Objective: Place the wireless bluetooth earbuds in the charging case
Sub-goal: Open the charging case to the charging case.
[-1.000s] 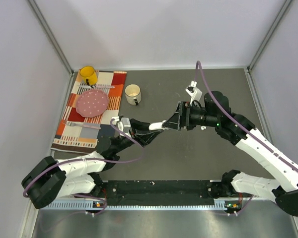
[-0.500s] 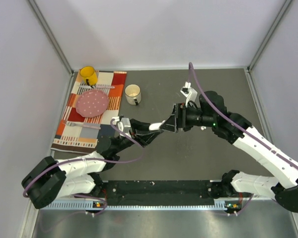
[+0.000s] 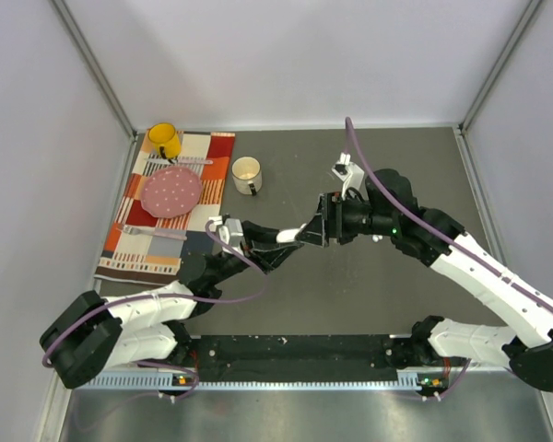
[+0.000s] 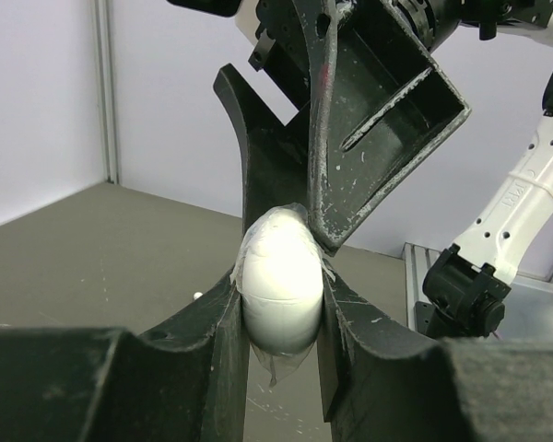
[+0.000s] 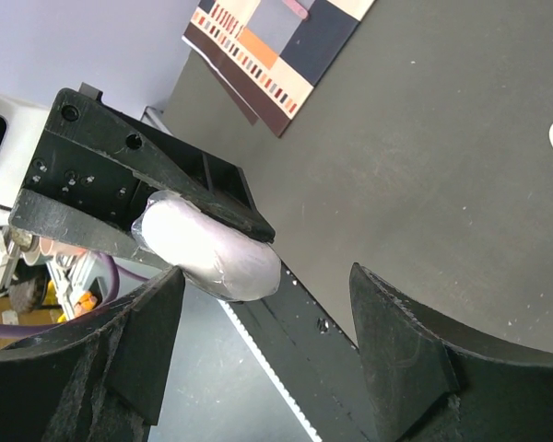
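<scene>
Our left fingers (image 4: 219, 343) pinch the closed white charging case (image 4: 278, 285) while our right fingers (image 5: 396, 341), wide open and empty, have edged in beside it, likely to open it.

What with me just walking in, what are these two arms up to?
The left gripper is shut on a white case, holding it up over the table. The right gripper is open, with one of its fingers close against the top of the case. The case looks closed, and no earbud shows in either grip.
</scene>
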Tool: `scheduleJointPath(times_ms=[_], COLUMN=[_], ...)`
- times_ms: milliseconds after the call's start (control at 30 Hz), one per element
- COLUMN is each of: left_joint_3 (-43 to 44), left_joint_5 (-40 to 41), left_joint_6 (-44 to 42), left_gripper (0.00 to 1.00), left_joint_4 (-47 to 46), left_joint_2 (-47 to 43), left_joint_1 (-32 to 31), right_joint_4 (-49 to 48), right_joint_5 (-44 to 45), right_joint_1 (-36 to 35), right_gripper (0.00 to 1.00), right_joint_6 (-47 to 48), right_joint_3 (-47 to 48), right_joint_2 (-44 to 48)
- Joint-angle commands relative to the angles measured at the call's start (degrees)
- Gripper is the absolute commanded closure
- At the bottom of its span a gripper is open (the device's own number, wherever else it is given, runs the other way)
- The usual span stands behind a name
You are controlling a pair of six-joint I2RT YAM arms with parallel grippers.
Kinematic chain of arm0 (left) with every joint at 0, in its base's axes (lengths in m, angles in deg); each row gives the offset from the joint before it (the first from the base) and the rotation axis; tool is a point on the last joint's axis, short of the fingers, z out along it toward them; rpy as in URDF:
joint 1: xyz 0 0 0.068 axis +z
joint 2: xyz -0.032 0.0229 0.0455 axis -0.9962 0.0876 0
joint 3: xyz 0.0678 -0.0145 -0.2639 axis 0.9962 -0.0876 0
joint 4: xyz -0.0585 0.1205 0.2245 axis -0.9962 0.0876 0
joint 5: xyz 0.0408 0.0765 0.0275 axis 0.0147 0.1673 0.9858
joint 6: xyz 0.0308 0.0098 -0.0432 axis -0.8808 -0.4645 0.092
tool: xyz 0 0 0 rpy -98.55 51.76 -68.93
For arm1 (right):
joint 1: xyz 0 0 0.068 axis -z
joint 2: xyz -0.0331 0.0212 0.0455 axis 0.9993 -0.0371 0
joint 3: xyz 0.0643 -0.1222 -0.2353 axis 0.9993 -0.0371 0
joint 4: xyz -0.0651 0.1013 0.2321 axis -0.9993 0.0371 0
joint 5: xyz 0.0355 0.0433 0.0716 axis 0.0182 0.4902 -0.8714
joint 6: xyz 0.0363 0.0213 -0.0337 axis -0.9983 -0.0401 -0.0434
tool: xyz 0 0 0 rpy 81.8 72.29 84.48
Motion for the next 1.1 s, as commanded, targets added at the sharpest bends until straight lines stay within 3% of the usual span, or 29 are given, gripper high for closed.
scheduleJointPath(times_ms=[0,767,1067], left_joint_3=[2.8,1.2,-0.1], left_joint_5=[-3.8,-7.6,-6.4], left_joint_6=[1.5,-1.0,-2.5], left_gripper=[1.00,1.00,1.00], left_joint_4=[-20.4,-13.2,-9.5], left_joint_2=[-2.1,-8.2,-11.6], left_joint_1=[-0.1,-0.1,-0.1], right_joint_4=[-0.4,-3.4,-3.8], right_joint_5=[5.6,10.8,13.0], right_joint_1=[-0.5,-0.3,5.6], right_gripper=[0.29,0.26,0.24], right_joint_6=[-0.6,-4.4,-7.0], right_joint_3=[2.3,6.7,4.5], right_joint_2=[-0.3,-2.8,0.8])
